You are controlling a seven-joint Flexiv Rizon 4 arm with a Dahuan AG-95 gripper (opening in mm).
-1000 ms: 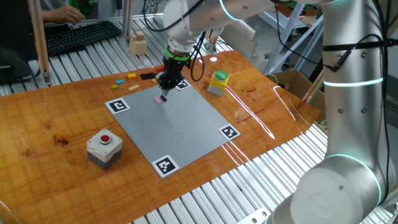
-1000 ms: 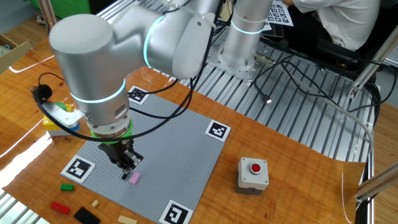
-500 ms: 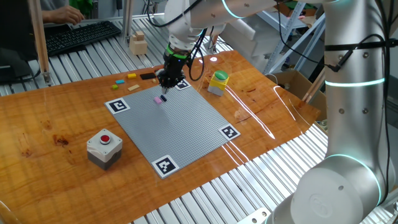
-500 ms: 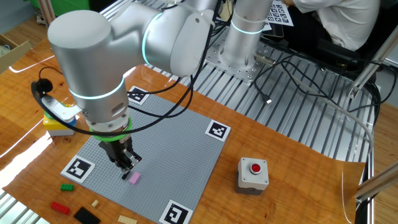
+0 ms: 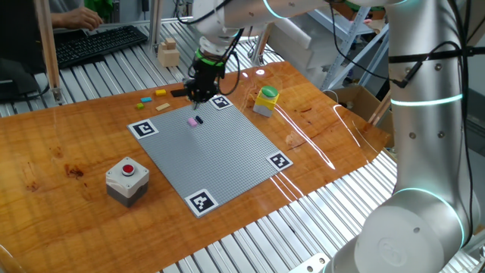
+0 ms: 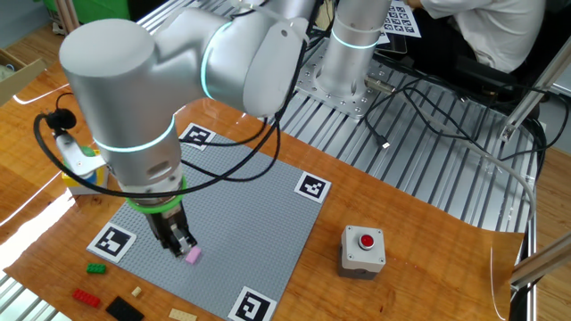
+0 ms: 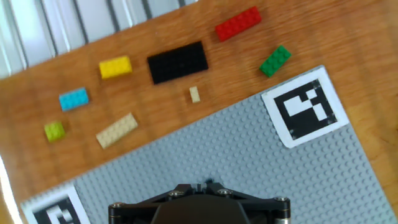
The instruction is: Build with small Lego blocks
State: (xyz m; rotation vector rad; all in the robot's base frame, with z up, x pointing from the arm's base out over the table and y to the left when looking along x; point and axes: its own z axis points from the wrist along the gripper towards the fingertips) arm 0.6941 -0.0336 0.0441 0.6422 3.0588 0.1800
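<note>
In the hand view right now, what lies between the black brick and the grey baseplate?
In the hand view, a tiny tan piece lies on the wood between the black brick and the grey baseplate edge; otherwise bare wood.

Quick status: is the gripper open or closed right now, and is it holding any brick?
Gripper: closed, nothing visibly held; the pink brick sits on the grey baseplate, apart from the fingers.

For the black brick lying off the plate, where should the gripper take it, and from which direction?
The black brick lies flat on the wood with free space all round, so come straight down. Probably close the fingers across its narrow width, on the two long sides at mid-length; the yellow brick sits near one short end.
</note>
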